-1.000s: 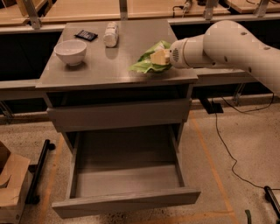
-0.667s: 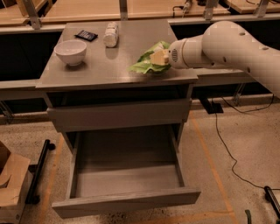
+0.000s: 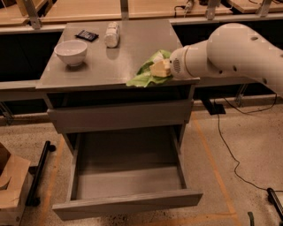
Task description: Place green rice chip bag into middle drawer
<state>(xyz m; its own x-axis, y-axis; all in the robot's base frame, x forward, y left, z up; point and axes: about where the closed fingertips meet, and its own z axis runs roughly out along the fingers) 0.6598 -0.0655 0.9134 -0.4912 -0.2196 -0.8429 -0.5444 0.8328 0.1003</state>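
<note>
Green rice chip bag [image 3: 145, 76] in hand [image 3: 160, 68], above countertop [image 3: 110, 64]

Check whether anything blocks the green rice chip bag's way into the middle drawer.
Nothing visible does. The gripper is at the green rice chip bag above the countertop edge; the middle drawer stands open below it.

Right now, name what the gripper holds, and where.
The gripper sits on the right end of the green rice chip bag; it grips the bag.

Robotics lab (cables [image 3: 221, 143] on speckled floor [image 3: 252, 185]), wooden benches [image 3: 88, 9], gripper [image 3: 160, 68] at cabinet top [image 3: 128, 55]
</note>
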